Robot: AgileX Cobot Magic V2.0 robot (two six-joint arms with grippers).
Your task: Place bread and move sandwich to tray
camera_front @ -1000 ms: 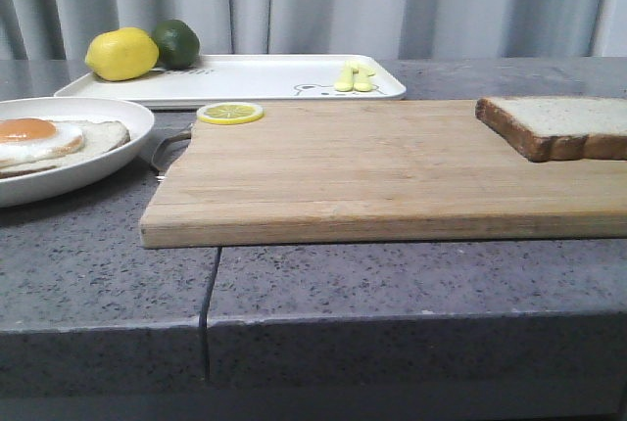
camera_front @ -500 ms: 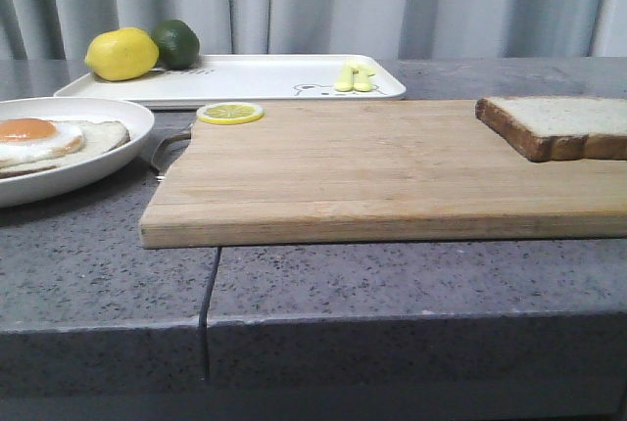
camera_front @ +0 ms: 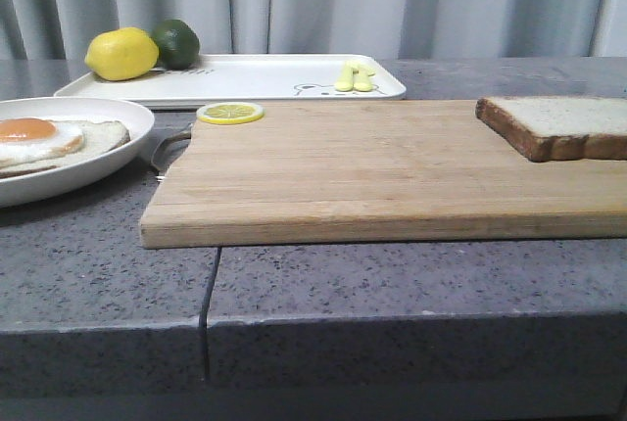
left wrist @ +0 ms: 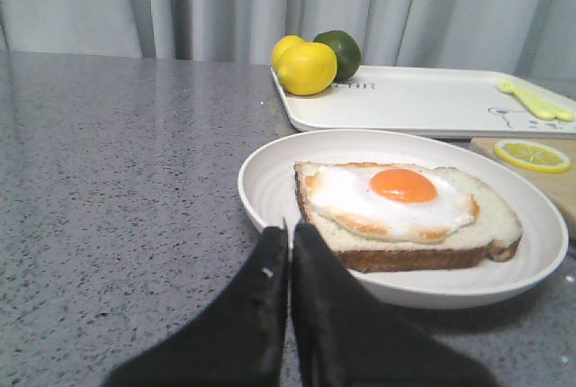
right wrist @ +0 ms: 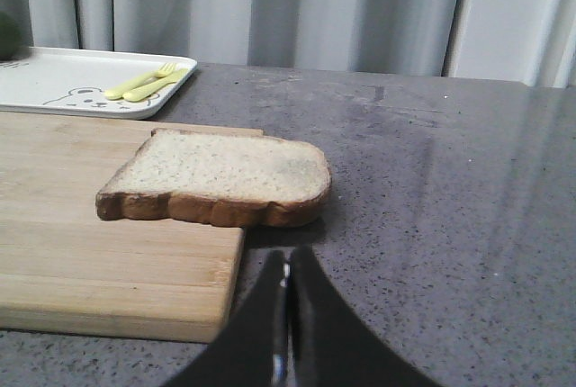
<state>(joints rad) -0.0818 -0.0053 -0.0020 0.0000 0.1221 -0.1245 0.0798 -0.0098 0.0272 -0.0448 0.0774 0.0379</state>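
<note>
The left gripper [left wrist: 289,229], jaws pressed together and holding nothing, hangs just short of the plate [left wrist: 270,191], its tips aimed at the near rim. On that plate lies the sandwich [left wrist: 407,216], a browned slice topped with a fried egg with an orange yolk. The right gripper [right wrist: 287,261], jaws likewise closed and empty, points at the bread [right wrist: 220,177], which lies flat on the far right corner of the board [camera_front: 382,171], one crusted edge jutting past the wood over the counter [camera_front: 411,284]. Behind the plate sits the tray [camera_front: 245,78], white and low-rimmed, printed with a small bear outline and a short line of lettering by the fruit that is too small to read. A lemon [camera_front: 121,54] and a lime [camera_front: 176,43] sit touching at the tray's left end, with what seems a second yellow fruit behind them in the left wrist view; a pale yellow fork and spoon [camera_front: 355,77] lie side by side by the bear. A lemon slice [camera_front: 229,113] rests on the board's far left corner, beside its metal handle [camera_front: 168,147]. Grey curtains [camera_front: 392,0] hang behind. Between plate and bread the board lies bare.
</note>
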